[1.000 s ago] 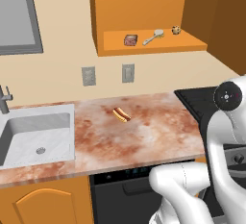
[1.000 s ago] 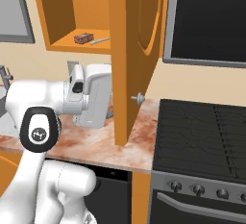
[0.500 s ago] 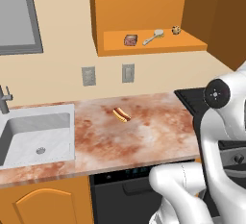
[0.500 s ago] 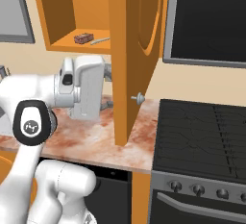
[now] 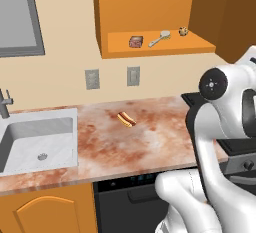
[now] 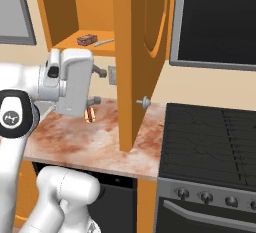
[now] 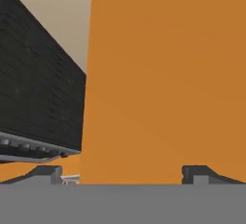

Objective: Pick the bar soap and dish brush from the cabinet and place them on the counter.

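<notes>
Cabinet (image 5: 150,7) open, gripper (image 6: 97,86) spread wide and holding nothing.

On the cabinet's inner shelf the bar soap (image 5: 135,41) lies with the dish brush (image 5: 160,39) just beside it at 3 o'clock, and a small round speckled item (image 5: 183,31) sits further along — too small to identify. From the right base view the swung-out door (image 6: 142,52) cuts off most of the brush (only its handle tip shows). The gripper hangs above the surface (image 5: 150,137), near a hot dog (image 5: 126,120), partly hidden behind the hand. The sink (image 5: 37,144) is cropped at 9 o'clock. No readable writing anywhere.
</notes>
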